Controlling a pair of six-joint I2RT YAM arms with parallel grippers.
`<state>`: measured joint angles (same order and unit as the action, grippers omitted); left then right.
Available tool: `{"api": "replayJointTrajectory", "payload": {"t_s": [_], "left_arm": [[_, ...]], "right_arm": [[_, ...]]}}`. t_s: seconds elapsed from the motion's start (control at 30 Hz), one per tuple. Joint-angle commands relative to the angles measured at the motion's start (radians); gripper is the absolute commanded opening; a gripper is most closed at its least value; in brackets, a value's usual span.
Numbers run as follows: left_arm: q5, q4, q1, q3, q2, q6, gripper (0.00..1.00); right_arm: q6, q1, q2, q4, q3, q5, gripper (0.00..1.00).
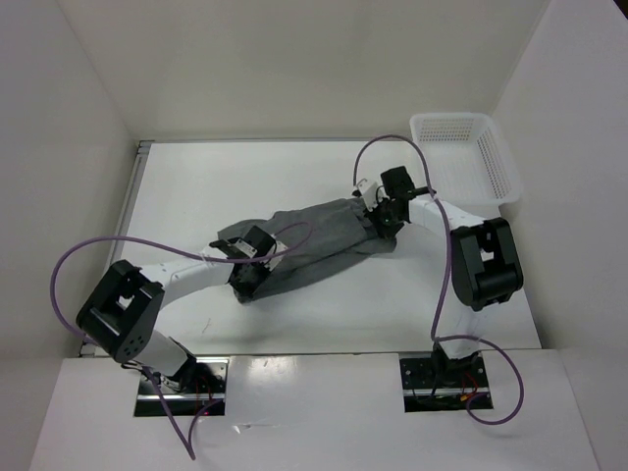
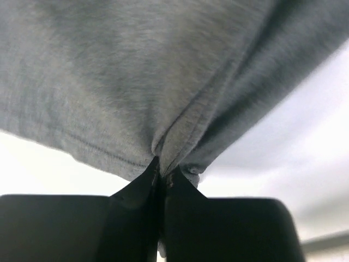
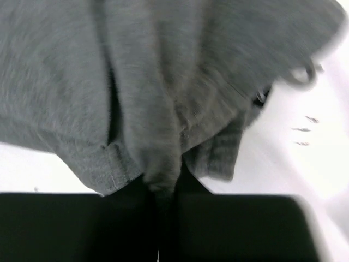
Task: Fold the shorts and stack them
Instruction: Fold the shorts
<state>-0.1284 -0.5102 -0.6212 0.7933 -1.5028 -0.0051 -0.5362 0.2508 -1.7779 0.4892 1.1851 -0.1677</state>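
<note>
Grey shorts [image 1: 319,245] span both grippers: left gripper [image 2: 162,173] pinches their near-left hem, right gripper [image 3: 163,188] clamps their far-right edge.

A white plastic mesh basket [image 1: 451,120] sits upright at the far right corner of the white counter [image 1: 245,186], close to the right wall. Plain white walls [image 1: 294,69] close in the far side and both flanks. A thin metal strip [image 1: 138,196] runs along the counter's left edge, and a few small dark marks [image 3: 305,131] speckle the surface
</note>
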Motion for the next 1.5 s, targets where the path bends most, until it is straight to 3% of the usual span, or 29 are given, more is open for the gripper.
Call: {"api": "replayJointTrajectory", "payload": {"t_s": [0.0, 0.17, 0.27, 0.3, 0.33, 0.37, 0.47, 0.53, 0.6, 0.73, 0.93, 1.07, 1.47], "left_arm": [[-0.169, 0.030, 0.127, -0.042, 0.025, 0.005, 0.00], [-0.253, 0.204, 0.291, -0.074, 0.093, 0.005, 0.00], [-0.251, 0.254, 0.354, -0.074, 0.093, 0.005, 0.02], [-0.251, 0.254, 0.365, -0.062, 0.102, 0.005, 0.07], [-0.211, 0.234, 0.376, -0.051, 0.102, 0.005, 0.27], [-0.182, 0.163, 0.376, -0.039, 0.116, 0.005, 0.37], [0.014, -0.029, 0.385, 0.027, 0.243, 0.005, 0.59], [0.138, -0.120, 0.394, 0.084, 0.311, 0.005, 0.63], [0.283, -0.166, 0.432, 0.113, 0.395, 0.005, 0.66], [0.335, -0.090, 0.501, 0.148, 0.382, 0.005, 0.59], [0.335, -0.149, 0.656, 0.274, 0.051, 0.005, 0.50], [0.397, -0.234, 0.751, 0.343, -0.062, 0.005, 0.50], [0.472, -0.353, 0.770, 0.310, -0.126, 0.005, 0.58]], "right_arm": [[-0.082, 0.064, 0.049, 0.021, -0.048, 0.030, 0.03], [-0.120, 0.181, 0.147, 0.158, -0.111, -0.070, 0.00], [-0.088, 0.225, 0.179, 0.179, -0.125, -0.122, 0.15], [-0.073, 0.225, 0.189, 0.180, -0.125, -0.134, 0.34], [-0.058, 0.225, 0.189, 0.180, -0.111, -0.148, 0.38], [-0.033, 0.225, 0.189, 0.180, -0.101, -0.157, 0.44], [-0.024, 0.225, 0.208, 0.180, -0.053, -0.158, 0.50], [-0.024, 0.225, 0.209, 0.180, -0.033, -0.145, 0.50], [-0.024, 0.225, 0.218, 0.180, -0.022, -0.136, 0.50], [-0.062, 0.225, 0.207, 0.180, -0.022, -0.124, 0.50], [-0.073, 0.225, 0.198, 0.161, -0.032, -0.096, 0.49], [-0.082, 0.225, 0.210, 0.161, -0.053, -0.096, 0.48], [-0.133, 0.225, 0.219, 0.161, -0.120, -0.047, 0.47]]}}
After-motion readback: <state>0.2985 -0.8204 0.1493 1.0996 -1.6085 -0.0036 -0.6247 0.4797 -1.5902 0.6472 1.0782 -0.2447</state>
